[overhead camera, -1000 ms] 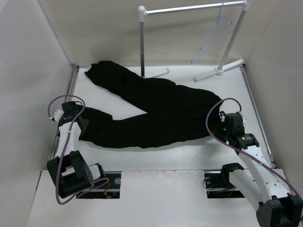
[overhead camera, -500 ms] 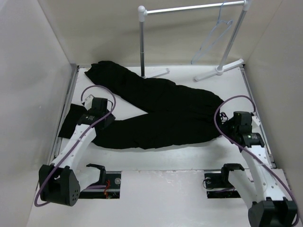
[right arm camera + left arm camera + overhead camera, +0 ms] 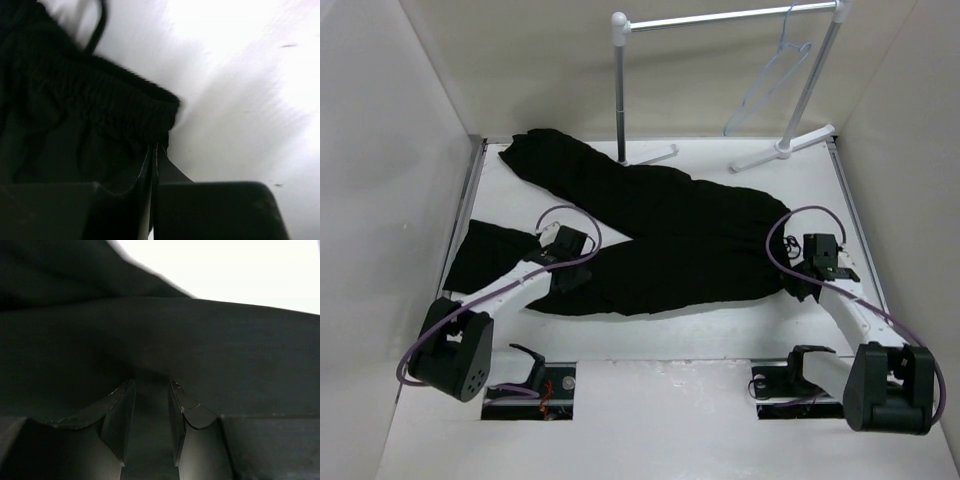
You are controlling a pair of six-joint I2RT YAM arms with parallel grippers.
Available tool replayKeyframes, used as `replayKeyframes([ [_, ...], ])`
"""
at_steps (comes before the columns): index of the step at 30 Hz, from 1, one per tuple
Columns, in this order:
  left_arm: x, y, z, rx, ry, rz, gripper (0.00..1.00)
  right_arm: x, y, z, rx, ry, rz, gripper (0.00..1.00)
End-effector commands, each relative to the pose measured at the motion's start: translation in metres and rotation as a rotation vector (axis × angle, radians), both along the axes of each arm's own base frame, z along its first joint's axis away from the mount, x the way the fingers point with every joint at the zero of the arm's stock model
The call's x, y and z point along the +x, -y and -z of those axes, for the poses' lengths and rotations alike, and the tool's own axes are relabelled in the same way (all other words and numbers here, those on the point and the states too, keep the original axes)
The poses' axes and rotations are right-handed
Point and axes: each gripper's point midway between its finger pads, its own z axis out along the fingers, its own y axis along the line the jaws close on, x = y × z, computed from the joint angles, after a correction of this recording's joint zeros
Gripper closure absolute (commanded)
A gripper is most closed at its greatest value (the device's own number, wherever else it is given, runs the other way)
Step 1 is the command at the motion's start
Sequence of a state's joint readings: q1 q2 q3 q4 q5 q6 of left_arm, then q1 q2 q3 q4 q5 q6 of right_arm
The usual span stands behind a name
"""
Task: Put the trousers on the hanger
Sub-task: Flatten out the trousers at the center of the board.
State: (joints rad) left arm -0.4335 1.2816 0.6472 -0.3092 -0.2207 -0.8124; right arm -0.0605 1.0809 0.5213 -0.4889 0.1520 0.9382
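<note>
The black trousers (image 3: 670, 230) lie flat across the table, waist at the right and both legs running left. My left gripper (image 3: 575, 275) rests low on the near leg, well in from the cuff. In the left wrist view its jaws (image 3: 151, 385) stand a little apart, with the dark trousers (image 3: 225, 350) filling the view. My right gripper (image 3: 792, 283) sits at the waist's near corner. Its fingers (image 3: 156, 146) are pressed together at the edge of the gathered waistband (image 3: 75, 100), near the drawstring (image 3: 97, 25). The pale hanger (image 3: 767, 85) hangs on the rail at the back right.
The white-and-metal rail stand (image 3: 621, 90) rises at the back, its feet (image 3: 782, 148) on the table behind the trousers. Walls close in the table on the left (image 3: 390, 180) and the right (image 3: 910, 150). Bare table (image 3: 680, 330) shows in front of the trousers.
My left gripper has slid right along the near leg from the cuff, which now lies spread out at the left. My right gripper stayed shut and came down at the waist corner.
</note>
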Motion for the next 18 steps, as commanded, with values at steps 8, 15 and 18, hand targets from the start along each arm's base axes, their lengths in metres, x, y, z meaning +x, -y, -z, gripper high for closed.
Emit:
replayKeyframes([
  [8,-0.027,-0.018,-0.013,-0.012,0.021,-0.045,0.63,-0.04,0.071,-0.035,-0.081,0.115,0.382,1.0],
  [15,-0.007,-0.067,-0.052,0.035,0.087,-0.183,0.5,-0.033,0.091,-0.068,-0.177,0.149,0.381,0.58],
  [18,0.01,-0.091,-0.05,0.06,0.073,-0.26,0.51,-0.023,0.078,-0.078,-0.196,0.18,0.298,0.3],
])
